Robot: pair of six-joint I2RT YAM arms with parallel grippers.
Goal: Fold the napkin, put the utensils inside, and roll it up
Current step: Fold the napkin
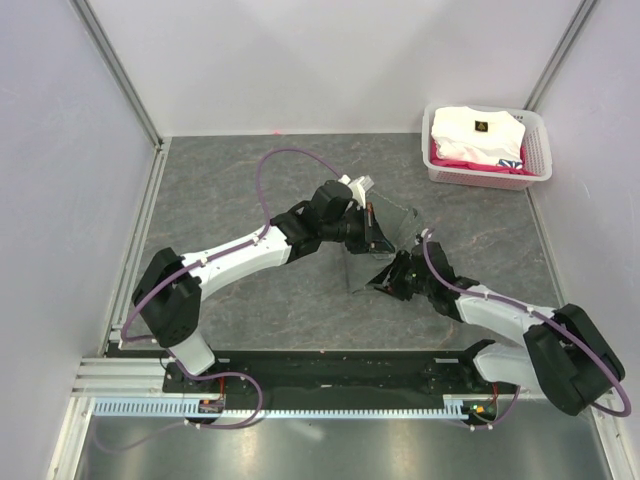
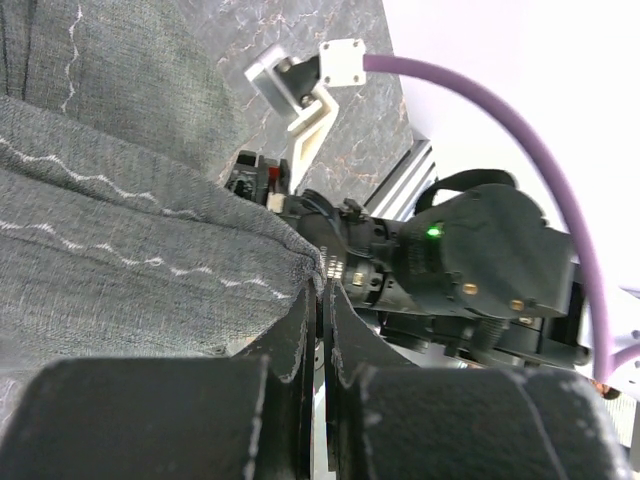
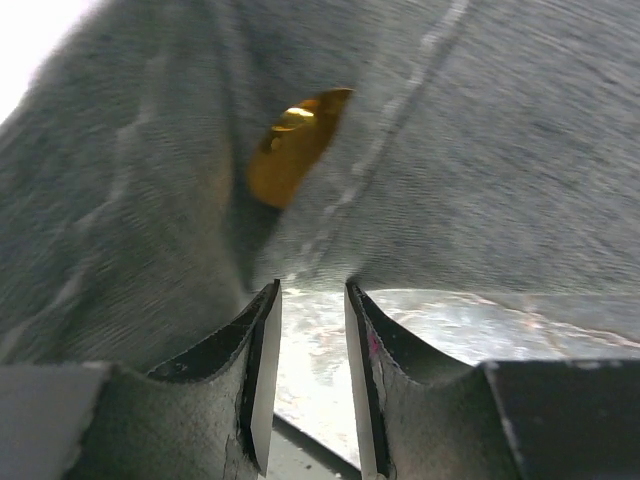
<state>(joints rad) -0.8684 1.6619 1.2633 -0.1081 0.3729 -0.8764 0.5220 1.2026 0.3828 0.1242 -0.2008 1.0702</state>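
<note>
Item: napkin (image 1: 400, 222), grey-green cloth with a pale stitched hem.
Location: lifted off the bench (image 1: 210, 190) near its middle, draped between both claws.
Left claw (image 2: 322, 300): clamped tight on a folded edge.
Right claw (image 3: 312, 300): jaws narrowly apart at the lower hem, nothing pinched (bench visible through the gap).
Contents: gold spoon (image 3: 295, 145), bowl peeping from a fold.
Handling, by estimate: cloth soft, limp, light, apt to sag; spoon hard and slick, liable to slide out.
Best taken at the hem or a corner, through both layers.

No legible text, dark logo (image 1: 481, 126) on white garment (image 1: 462, 142) unreadable
</note>
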